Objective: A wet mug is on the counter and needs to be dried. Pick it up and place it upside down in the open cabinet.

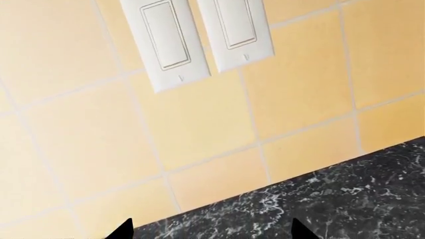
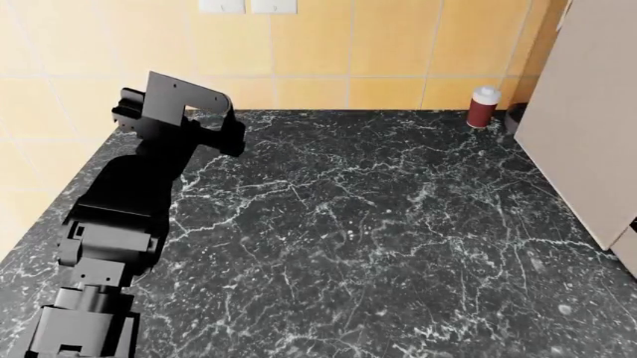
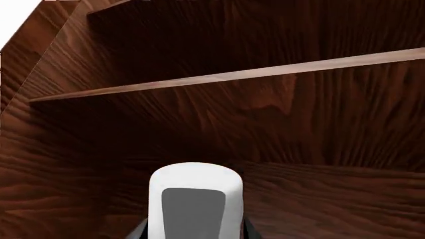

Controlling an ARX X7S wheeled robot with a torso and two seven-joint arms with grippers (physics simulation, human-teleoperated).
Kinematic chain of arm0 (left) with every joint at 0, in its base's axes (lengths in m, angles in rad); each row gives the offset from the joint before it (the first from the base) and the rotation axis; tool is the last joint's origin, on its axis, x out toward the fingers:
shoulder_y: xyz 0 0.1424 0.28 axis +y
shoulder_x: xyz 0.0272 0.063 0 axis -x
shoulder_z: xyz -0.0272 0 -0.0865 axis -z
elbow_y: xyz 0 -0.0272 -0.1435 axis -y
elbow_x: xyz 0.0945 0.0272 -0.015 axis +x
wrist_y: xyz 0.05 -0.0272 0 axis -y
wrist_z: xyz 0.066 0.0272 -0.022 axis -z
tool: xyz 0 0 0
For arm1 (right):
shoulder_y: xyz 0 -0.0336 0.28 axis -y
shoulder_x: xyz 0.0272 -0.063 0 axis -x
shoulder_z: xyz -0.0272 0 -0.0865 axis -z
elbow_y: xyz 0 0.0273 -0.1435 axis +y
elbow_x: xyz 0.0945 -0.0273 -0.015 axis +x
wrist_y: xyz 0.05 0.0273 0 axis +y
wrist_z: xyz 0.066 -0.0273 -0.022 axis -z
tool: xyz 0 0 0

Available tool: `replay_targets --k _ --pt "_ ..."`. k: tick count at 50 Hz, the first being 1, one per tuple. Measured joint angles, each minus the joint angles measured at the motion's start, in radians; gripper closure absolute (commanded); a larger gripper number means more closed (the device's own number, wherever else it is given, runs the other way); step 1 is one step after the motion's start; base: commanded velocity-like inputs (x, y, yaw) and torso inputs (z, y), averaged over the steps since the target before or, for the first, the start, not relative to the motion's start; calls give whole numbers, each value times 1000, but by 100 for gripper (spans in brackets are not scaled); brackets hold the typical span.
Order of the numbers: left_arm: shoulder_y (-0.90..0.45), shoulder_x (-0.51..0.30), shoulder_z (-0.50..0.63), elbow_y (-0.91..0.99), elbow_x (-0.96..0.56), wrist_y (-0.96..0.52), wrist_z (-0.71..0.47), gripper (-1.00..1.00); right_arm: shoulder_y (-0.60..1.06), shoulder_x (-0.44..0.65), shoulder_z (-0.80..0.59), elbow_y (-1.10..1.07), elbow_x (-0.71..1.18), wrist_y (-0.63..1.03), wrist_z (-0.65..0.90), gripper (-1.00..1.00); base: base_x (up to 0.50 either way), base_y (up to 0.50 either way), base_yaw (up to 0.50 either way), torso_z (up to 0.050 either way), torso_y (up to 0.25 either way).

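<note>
In the right wrist view the white mug [image 3: 194, 199] sits between my right gripper's [image 3: 194, 233] fingers, which are shut on its sides. It is held inside the dark wooden cabinet [image 3: 299, 124], below a shelf board [image 3: 252, 74]. I cannot tell whether it touches the cabinet floor or which way up it is. The black marble counter [image 2: 378, 224] fills the head view, with no mug on it. My left gripper [image 1: 214, 231] is open and empty, low over the counter's back edge [image 1: 319, 199] and facing the tiled wall.
Two white wall switches [image 1: 199, 35] are on the yellow tiles ahead of the left gripper. A red-brown shaker with a white cap [image 2: 482, 107] stands at the counter's back right. A tall beige panel [image 2: 587, 112] rises at the right. My left arm [image 2: 130, 201] lies over the counter's left side.
</note>
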Motion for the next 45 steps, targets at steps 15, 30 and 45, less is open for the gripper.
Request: replay_targets --k 15,30,45 --pt "-1 -2 5 -3 -5 -3 1 -100 34 -11 -99 352 -199 -111 -34 100 1 0 0 0 0" --pt "-3 -4 8 -9 -10 -1 -1 -100 96 -21 -155 457 -323 -133 -107 100 11 0 5 1 0" --pt "-5 -5 10 -9 -15 0 -3 -100 146 -44 -169 526 -330 -106 -112 -100 6 0 5 1 0"
